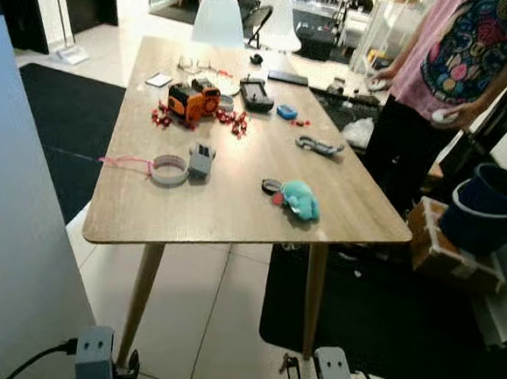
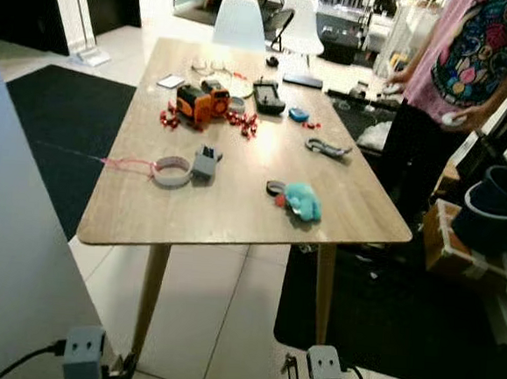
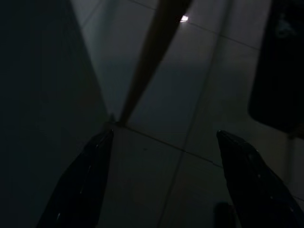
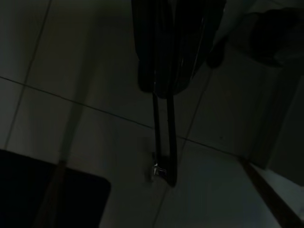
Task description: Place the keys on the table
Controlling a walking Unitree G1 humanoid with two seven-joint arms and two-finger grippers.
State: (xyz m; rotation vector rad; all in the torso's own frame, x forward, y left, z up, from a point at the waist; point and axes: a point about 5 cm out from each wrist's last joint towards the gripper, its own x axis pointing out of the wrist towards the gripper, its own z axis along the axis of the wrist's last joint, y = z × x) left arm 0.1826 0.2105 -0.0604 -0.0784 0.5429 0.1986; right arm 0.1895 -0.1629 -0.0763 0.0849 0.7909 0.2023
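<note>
- Right claw (image 4: 164, 137): fingers pressed together and pointing down at the tiled floor (image 4: 85, 71), with something small and metallic hanging at the tips, most likely the keys (image 4: 159, 171). Clenched on them, as far as this dark view lets me judge.
- In the head views the right claw (image 1: 296, 377) hangs low beside the silver wrist, below the table (image 1: 233, 223) edge and near the front right table leg (image 1: 314, 291). A small dangling bit next to it looks like the key ring.
- Left claw (image 3: 164, 180): fingers (image 3: 80, 185) spread wide with nothing between them, released. Arm idle and hanging down, floor beneath it and a slanted table leg just past the tips.
- Step in hand, my read: carry the keys up to the tabletop. Nothing placed yet.
- To do it well: lift the right arm clear above the table edge first, then move forward. Coming up underneath would snag the edge or the leg.
- Aim for bare wood on the near right of the top, short of the teal plush toy (image 1: 299, 198) and away from the tape roll (image 1: 169, 169).
- Lower until the keys touch wood before releasing, so they don't bounce or slide off.
- Person (image 1: 460, 74) stands at the far right side of the table, so keep the swing tight.
</note>
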